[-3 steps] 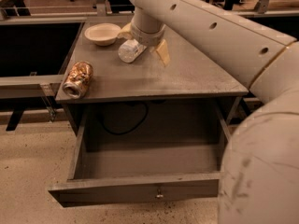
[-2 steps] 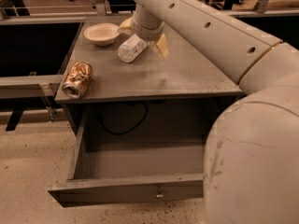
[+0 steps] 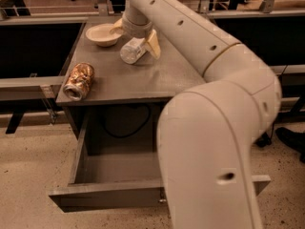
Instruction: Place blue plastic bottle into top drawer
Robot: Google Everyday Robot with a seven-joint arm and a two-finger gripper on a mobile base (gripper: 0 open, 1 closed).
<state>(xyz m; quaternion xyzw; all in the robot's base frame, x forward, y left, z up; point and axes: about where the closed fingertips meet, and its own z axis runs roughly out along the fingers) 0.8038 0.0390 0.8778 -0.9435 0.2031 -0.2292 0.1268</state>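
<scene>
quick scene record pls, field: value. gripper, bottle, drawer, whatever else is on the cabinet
gripper: over the back of the cabinet top, right at the bottle
blue plastic bottle: tipped over, under the gripper, not in the drawer
top drawer: pulled open
can: crushed, front-left corner of the top
bowl: back-left of the top, beside the gripper

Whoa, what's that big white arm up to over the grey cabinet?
A one-armed robot is working on getting the blue plastic bottle into the top drawer. Its gripper is down at the bottle, which lies on its side on the cabinet top, next to a bowl. The drawer stands pulled open below, and the bottle is not in it yet. A crushed can lies near the front left corner.
</scene>
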